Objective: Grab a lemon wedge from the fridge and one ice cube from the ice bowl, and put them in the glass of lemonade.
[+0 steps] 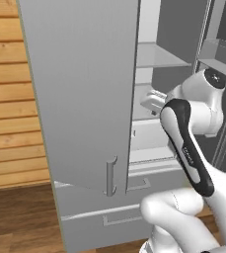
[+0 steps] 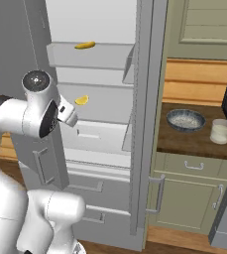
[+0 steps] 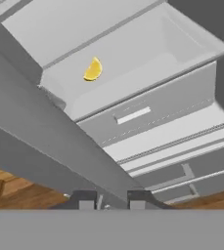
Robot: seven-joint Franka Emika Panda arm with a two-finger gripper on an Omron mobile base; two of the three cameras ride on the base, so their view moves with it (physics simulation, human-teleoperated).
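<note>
Fridge (image 2: 100,74) shelf, lemon wedge (image 3: 93,69) beyond tool (image 3: 110,200)

text: none legible | arm (image 1: 188,153) marking: too blurred

A glossy white robot arm (image 1: 210,106) with rounded segments. A black band with faint lettering (image 1: 189,150) wraps one link. A dark round cap (image 2: 36,79) tops one joint.

Yellow lemon wedge (image 3: 93,69) on fridge (image 2: 100,106) shelf
</note>
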